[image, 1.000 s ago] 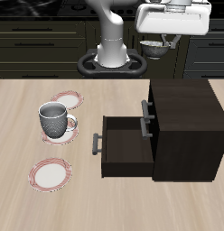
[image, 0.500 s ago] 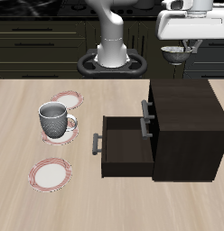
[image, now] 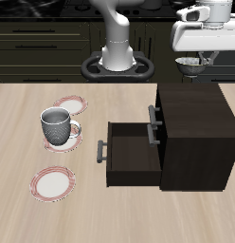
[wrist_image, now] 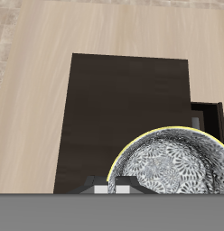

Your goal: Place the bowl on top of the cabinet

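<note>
Speckled bowl (image: 191,65), pinched in my gripper (image: 192,63), hung above the cabinet (image: 190,133); lowering and release remained

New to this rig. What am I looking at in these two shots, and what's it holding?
These are simulator renders of a robot arm at a wooden table. One shot looks from in front and above; the other looks down from the arm's two-finger gripper. The gripper holds a small grey-white bowl with a dark speckled inside, in the air above the flat top of a dark brown wooden cabinet, whose lower drawer stands open. Also on the table: a grey textured mug and red-rimmed white plates.
</note>
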Controlling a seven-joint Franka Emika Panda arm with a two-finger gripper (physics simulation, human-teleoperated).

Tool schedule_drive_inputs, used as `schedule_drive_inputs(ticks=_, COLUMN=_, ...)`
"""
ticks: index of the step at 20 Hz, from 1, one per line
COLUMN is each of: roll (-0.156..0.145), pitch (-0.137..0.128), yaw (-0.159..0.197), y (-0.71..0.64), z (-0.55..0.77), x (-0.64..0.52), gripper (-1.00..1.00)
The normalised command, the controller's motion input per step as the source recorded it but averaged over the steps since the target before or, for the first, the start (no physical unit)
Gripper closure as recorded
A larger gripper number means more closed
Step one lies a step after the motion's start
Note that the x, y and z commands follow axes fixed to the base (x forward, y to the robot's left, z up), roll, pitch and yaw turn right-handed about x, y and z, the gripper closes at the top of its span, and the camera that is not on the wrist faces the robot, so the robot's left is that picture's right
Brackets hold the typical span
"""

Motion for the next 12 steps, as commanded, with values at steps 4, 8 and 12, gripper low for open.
schedule_drive_inputs(ticks=4, roll=-0.008, pitch=0.021, yaw=-0.017, y=0.04, z=-0.17, x=0.06, gripper=1.00)
schedule_drive_inputs(ticks=8, roll=0.013, pitch=0.029, yaw=0.012, y=0.00, z=-0.25, x=0.07, gripper=1.00)
schedule_drive_inputs(ticks=12, roll=-0.014, pitch=0.011, yaw=0.016, y=-0.09, z=-0.15, x=0.08, gripper=1.00)
